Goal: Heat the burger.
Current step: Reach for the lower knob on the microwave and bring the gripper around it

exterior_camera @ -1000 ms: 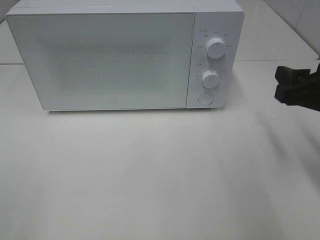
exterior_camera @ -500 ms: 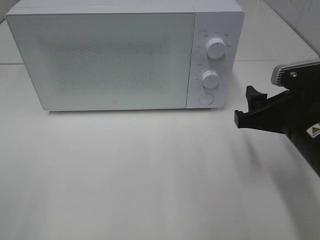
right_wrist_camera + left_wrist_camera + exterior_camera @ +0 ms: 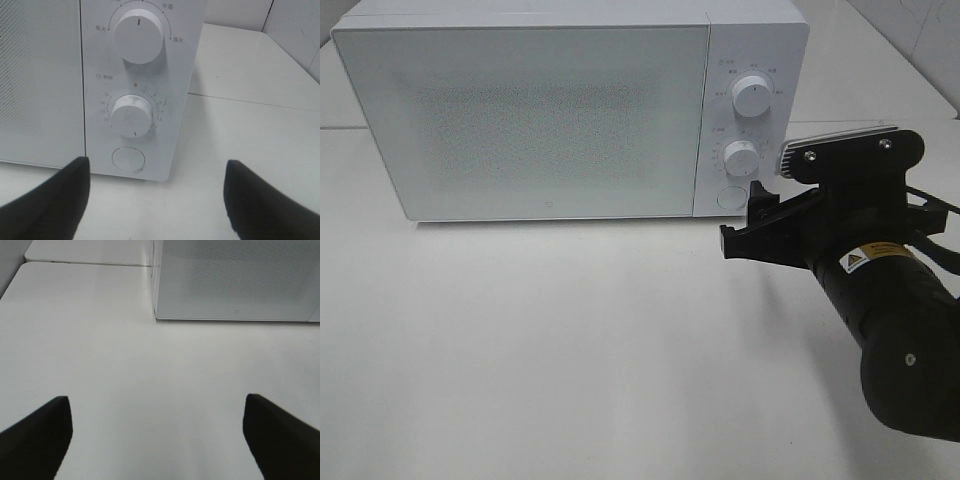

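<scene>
The burger is out of view; the white microwave has its door closed, and the frosted front hides the inside. My right gripper is open and empty, just in front of the control panel, close to the round door button. The right wrist view shows the open gripper facing the upper knob, the timer knob and the button. My left gripper is open and empty above the table, some way in front of the microwave's left corner. It does not show in the exterior high view.
The microwave stands at the back of a white table. A seam between table panels runs behind it on the right. A tiled wall rises at the far right. My right arm's black body fills the lower right.
My right arm has come in from the right edge and moved left and forward, bringing the open gripper up to the microwave's control panel. The microwave has not changed.
</scene>
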Robot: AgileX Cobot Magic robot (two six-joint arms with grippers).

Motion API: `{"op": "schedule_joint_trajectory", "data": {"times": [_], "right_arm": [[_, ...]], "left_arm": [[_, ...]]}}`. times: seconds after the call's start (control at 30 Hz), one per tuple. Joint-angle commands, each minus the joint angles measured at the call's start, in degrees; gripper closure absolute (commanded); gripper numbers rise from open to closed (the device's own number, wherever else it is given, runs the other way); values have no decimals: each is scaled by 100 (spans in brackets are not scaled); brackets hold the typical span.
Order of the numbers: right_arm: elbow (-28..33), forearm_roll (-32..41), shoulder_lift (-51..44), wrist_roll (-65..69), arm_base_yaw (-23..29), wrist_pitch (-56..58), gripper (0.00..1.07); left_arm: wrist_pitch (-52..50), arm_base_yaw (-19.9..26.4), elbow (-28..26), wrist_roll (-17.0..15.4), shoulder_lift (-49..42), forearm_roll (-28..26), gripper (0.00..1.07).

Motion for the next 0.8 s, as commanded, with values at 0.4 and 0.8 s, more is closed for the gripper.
{"op": "schedule_joint_trajectory", "data": {"times": [0.4, 0.8], "right_arm": [[-86, -52, 46, 6, 6, -195, 33], [-625, -258, 705, 166, -258, -149, 33]], "left_arm": [[6, 23, 11, -17, -92, 0, 22], [6, 23, 11, -17, -92, 0, 22]]}}
